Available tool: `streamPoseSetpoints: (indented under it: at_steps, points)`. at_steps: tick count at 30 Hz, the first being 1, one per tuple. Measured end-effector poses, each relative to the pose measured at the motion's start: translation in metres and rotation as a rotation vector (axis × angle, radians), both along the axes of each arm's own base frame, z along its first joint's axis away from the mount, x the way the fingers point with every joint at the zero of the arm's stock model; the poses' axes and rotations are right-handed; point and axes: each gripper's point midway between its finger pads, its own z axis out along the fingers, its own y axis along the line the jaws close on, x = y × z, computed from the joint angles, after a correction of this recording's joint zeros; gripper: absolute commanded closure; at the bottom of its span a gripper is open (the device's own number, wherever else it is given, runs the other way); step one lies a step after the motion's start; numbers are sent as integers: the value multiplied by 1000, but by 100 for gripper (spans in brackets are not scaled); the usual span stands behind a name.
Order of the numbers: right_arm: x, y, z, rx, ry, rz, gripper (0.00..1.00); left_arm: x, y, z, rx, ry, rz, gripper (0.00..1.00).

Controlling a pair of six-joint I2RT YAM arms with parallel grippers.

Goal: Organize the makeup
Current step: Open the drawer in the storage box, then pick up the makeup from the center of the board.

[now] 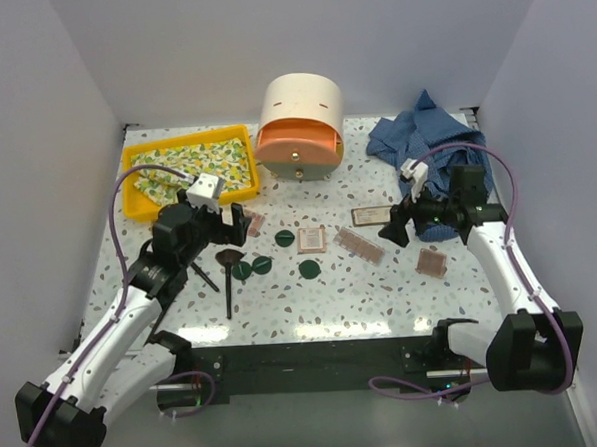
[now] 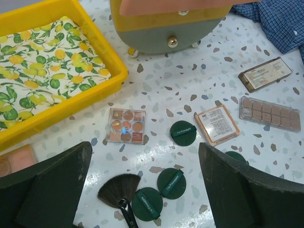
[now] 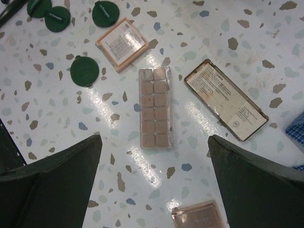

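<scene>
The makeup lies scattered on the speckled table. A square palette (image 1: 312, 239), a long palette (image 1: 358, 243), a dark-edged palette (image 1: 371, 216) and a pink palette (image 1: 432, 263) lie in the middle and to the right. Several green discs (image 1: 263, 265) and a fan brush (image 1: 228, 277) lie left of centre, beside a thin brush (image 1: 203, 277). My left gripper (image 2: 145, 147) is open and empty above the fan brush (image 2: 118, 190) and discs (image 2: 172, 183). My right gripper (image 3: 154, 142) is open and empty over the near end of the long palette (image 3: 154, 107).
A yellow tray (image 1: 137, 204) with a leaf-patterned cloth (image 1: 200, 161) stands at the back left. A cream and orange round box (image 1: 299, 128) stands at the back centre. A blue cloth (image 1: 424, 137) lies at the back right, behind my right arm.
</scene>
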Motion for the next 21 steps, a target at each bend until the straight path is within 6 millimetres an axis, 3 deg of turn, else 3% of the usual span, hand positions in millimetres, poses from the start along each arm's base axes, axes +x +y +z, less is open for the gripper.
streamPoseSetpoints:
  at_steps: [9,21]
  points:
    - [-20,27,-19,-131,21,133,1,0,6,2,14,-13,27,0]
    - [-31,44,-49,-268,70,207,1,1,10,2,26,-15,42,0]
